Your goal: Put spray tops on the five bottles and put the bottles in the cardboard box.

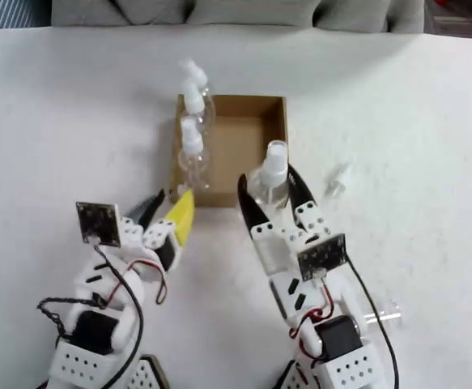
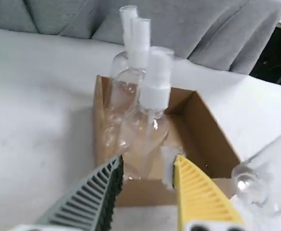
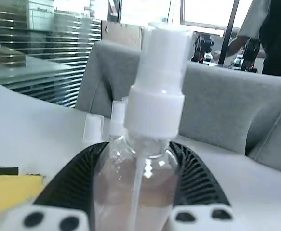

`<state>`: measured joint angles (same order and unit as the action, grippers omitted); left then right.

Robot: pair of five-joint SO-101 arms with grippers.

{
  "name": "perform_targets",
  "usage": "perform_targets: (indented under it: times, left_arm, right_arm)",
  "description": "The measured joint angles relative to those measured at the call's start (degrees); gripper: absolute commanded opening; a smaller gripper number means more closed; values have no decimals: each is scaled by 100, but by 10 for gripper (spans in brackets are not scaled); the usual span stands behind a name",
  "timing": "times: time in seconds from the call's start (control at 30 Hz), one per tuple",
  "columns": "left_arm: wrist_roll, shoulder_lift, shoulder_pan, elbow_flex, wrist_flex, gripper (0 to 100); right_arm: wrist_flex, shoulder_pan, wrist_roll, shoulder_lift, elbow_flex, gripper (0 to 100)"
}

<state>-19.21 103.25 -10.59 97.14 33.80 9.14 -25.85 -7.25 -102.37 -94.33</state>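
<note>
Firstly, the high view. We list a cardboard box [image 1: 240, 138], open side up, on the table [image 1: 65, 121] ahead of both arms. We count three bottles [image 1: 192, 150] upright in a row along the box wall on the left arm's side, spray tops up. A fourth bottle [image 1: 274, 166] — long axis vertical, nozzle end up — is at the box's near corner on the right arm's side, clamped between the black fingers of the right gripper [image 1: 268, 190]. The left gripper [image 1: 175, 196] hangs just short of the box's near wall, its grey and yellow fingers narrowly parted and holding nothing. A loose spray top [image 1: 337, 180] lies beside the box. A fifth bottle [image 1: 381, 314] lies on its side by the right arm.

Next, the left wrist view. We see the three bottles [image 2: 150, 115] upright at the box [image 2: 205, 127] wall, and the left gripper [image 2: 147, 166] empty — a modest gap between its fingers.

Lastly, the right wrist view. The right gripper [image 3: 136, 163] grips the fourth bottle [image 3: 135, 187], upright, white top uppermost.
</note>
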Motion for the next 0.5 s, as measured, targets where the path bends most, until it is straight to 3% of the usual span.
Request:
perform_targets:
  times: [0.1,0.23,0.5]
  left_arm:
    - [97,0,132,0,448,172]
    - [791,0,149,0,1266,172]
    - [1275,0,185,0,2400,172]
  right_arm:
    - [-62,18,0,0,360,15]
    - [-97,53,0,149,888,15]
    - [-633,44,0,2084,2171,15]
